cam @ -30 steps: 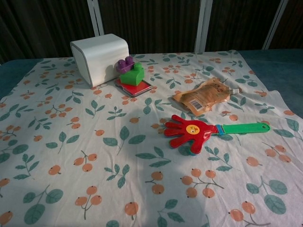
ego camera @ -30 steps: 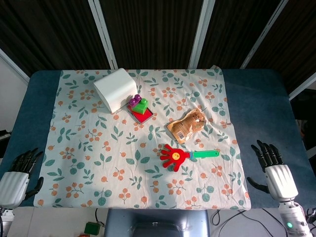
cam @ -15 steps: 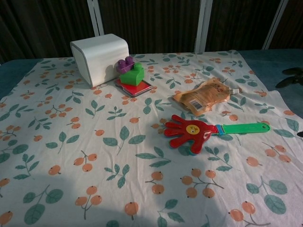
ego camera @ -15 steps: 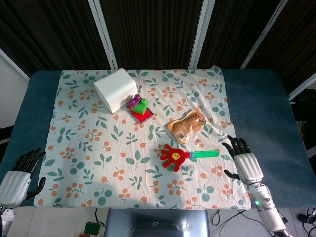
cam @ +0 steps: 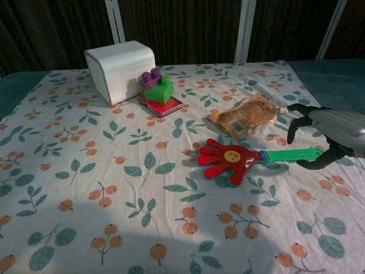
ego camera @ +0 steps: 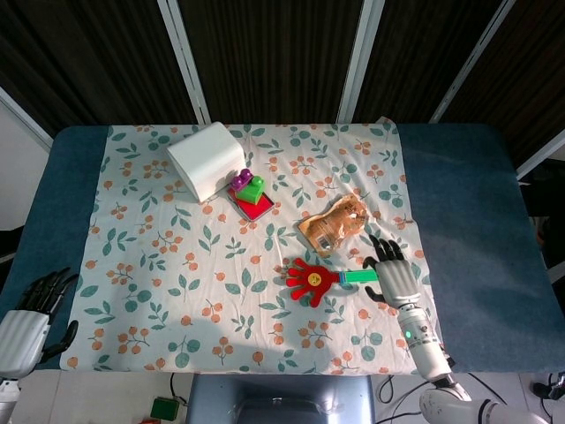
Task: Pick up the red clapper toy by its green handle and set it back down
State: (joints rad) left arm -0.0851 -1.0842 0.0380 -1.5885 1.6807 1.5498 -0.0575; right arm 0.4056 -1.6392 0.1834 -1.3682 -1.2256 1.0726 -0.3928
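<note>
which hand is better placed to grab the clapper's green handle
Right. The right hand hovers open directly over the green handle of the red clapper toy, while the left hand sits at the table's far near-left corner.

Counter (ego camera: 459,203) is dark blue w/ a white cloth (ego camera: 159,265) printed in green leaves & orange berries. Clapper toy (ego camera: 311,280): red hand shape w/ a yellow smiley face, blue collar, green handle (ego camera: 357,276). Box (ego camera: 205,161) at 11 o'clock is plain white. Blocks (ego camera: 250,190) next to it: purple & green on a red base. Pouch (ego camera: 334,223) is tan/orange. Right robot hand (ego camera: 391,276): black fingers, silver-grey back; left robot hand (ego camera: 31,314) same colours.
</note>
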